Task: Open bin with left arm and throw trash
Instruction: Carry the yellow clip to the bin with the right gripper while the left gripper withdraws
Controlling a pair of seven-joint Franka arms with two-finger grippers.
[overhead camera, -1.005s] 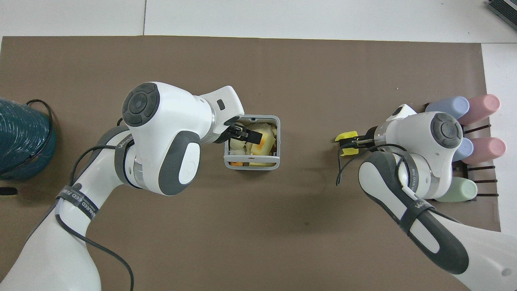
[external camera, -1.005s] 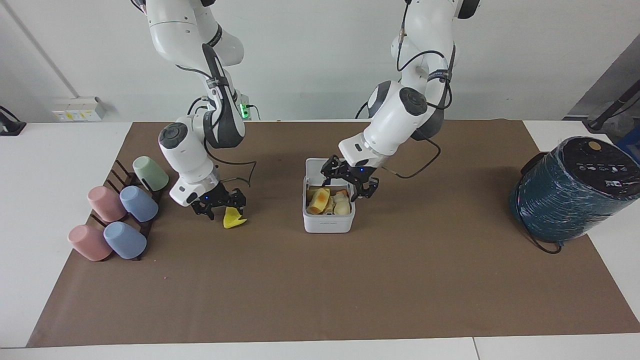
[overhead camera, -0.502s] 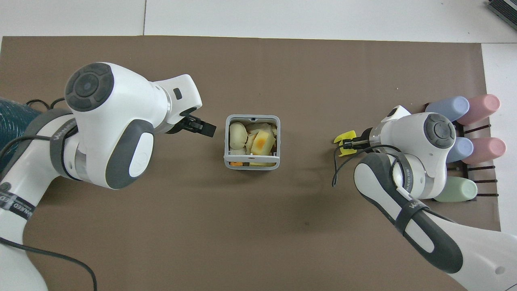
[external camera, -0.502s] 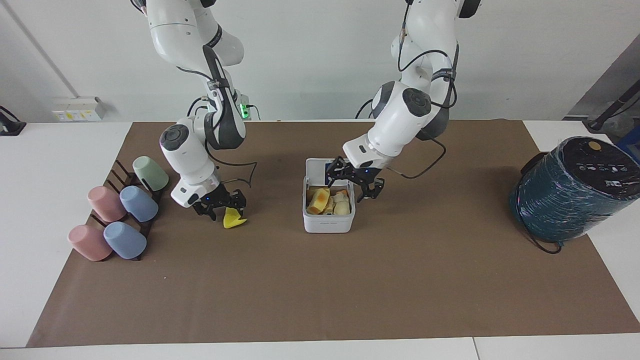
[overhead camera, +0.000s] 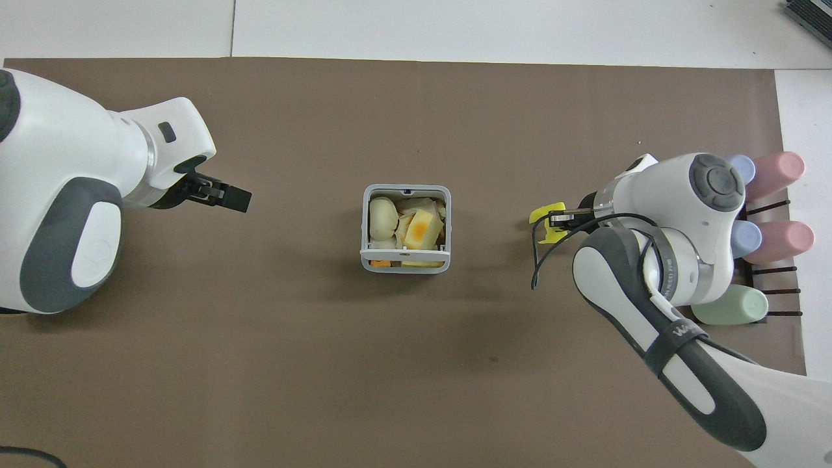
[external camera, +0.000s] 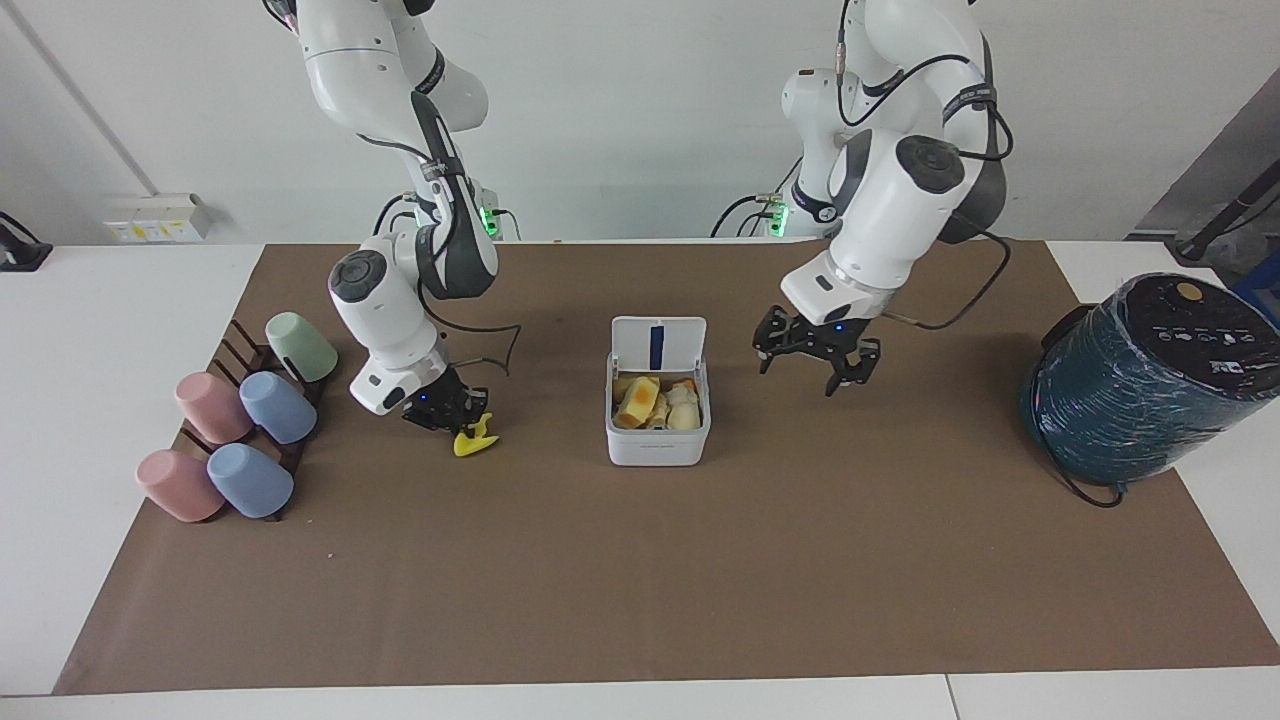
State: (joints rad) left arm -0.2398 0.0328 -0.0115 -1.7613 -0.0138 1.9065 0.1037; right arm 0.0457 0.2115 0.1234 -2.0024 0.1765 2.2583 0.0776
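we are seeing the bin (external camera: 657,420) sitting mid-mat with its lid (external camera: 657,345) standing upright on the edge nearer the robots. inside, a pale wedge (overhead camera: 420,229) with an orange edge is lying beside a cream lump (overhead camera: 381,217).

the left gripper (external camera: 818,362) is hanging over bare mat beside the bin, toward the left arm's end of the table, apart from the bin. its fingers are standing spread and are holding nothing.

the right gripper (external camera: 452,416) is sitting low over the mat toward the right arm's end, pinching a yellow scrap (external camera: 474,440); its fingers are closing on the scrap's upper part, and we cannot tell whether the scrap is touching the mat. open mat is lying between the scrap and the bin, with nothing on it.

a rack (external camera: 240,352) of pastel cups (external camera: 277,406) is standing just beside the right gripper, at the mat's edge. a dark teal cylinder (external camera: 1140,380) with a black cable is sitting at the left arm's end, well apart from the bin.
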